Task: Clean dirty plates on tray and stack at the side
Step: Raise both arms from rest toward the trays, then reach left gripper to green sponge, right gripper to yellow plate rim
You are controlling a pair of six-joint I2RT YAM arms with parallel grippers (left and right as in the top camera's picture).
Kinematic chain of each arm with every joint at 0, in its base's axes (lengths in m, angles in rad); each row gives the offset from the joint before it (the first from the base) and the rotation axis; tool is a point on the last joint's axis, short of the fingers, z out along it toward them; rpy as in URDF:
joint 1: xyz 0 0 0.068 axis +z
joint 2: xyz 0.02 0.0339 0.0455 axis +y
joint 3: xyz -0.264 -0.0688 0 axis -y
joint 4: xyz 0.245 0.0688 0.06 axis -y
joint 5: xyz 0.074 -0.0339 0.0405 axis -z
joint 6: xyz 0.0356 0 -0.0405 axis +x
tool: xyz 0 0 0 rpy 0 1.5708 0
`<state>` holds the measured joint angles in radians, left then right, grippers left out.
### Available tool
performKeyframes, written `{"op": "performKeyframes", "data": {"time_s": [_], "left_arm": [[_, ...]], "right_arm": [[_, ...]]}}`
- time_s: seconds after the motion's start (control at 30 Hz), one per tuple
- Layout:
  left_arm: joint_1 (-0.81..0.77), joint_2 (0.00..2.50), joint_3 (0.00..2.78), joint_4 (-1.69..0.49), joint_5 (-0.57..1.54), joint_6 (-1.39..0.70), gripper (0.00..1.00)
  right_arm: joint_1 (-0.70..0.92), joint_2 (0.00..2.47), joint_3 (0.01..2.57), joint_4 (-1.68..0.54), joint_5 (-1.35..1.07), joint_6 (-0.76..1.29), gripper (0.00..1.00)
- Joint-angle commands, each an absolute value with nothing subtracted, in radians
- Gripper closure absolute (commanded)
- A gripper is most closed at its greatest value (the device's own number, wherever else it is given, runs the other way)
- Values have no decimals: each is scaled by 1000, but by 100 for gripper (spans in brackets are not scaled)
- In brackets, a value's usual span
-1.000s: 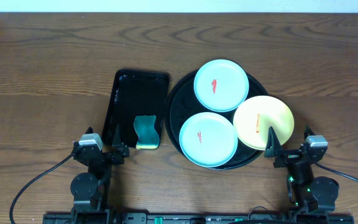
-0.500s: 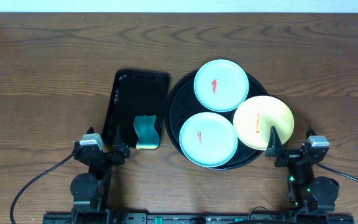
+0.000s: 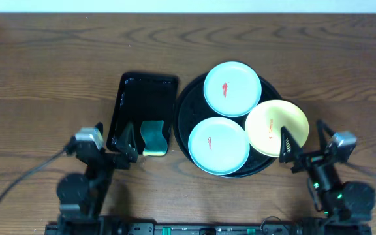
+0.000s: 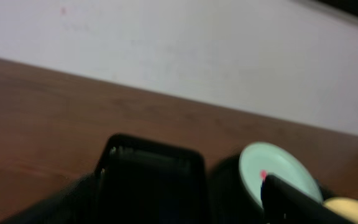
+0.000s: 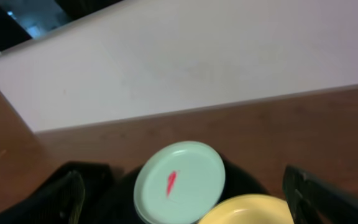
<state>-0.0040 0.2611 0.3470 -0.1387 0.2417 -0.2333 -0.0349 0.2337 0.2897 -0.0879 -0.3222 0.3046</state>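
Note:
The round black tray holds three plates. A pale blue-green plate with a red smear lies at its far side, and it also shows in the right wrist view and the left wrist view. A second blue-green plate lies at the near side. A pale yellow plate with an orange smear lies at the right. My left gripper is open and empty by the near end of the rectangular tray. My right gripper is open and empty at the yellow plate's near right edge.
A smaller rectangular black tray lies left of the round one, with a green and yellow sponge at its near end. Bare wooden table surrounds both trays. A pale wall stands behind the table's far edge.
Both arms have lifted from their low pose. The left gripper has shifted up and towards the rectangular tray, and the right gripper has risen by the yellow plate. The plates have not moved.

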Motion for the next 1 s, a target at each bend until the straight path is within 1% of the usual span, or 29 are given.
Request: {"op": "performKeyframes", "data": {"time_s": [0.0,0.17,0.23,0.3,0.4,0.5,0.57,0.67,0.77,0.97], "left_arm": [[-8,472,599,-295,333,-245,16],[-8,751,882,-558,380,-245,16],[-8,843,972,-646,382,-245,16],[-8,924,1042,-719,382,-245,16],[-8,999,1087,-763,407,-245,16],[-8,1037,1086,-771,530,-245,16],[-9,1061,1085,-802,554,-245,16],[-31,1114,1081,-898,500,-237,18],[-89,1188,1058,-964,400,-238,18],[-236,1381,1034,-935,216,-239,19]], "right_arm": [[-26,425,527,-215,-357,314,1],[-26,723,868,-552,-356,313,1],[-24,841,989,-659,-357,313,1],[-24,929,1067,-720,-357,293,1],[-24,1031,1127,-729,-397,292,1],[-25,1092,1132,-732,-537,290,1],[-25,1119,1131,-733,-596,272,1],[-24,1155,1131,-745,-607,264,1],[-24,1179,1131,-760,-608,256,1],[9,1205,1131,-755,-603,253,5]]}}
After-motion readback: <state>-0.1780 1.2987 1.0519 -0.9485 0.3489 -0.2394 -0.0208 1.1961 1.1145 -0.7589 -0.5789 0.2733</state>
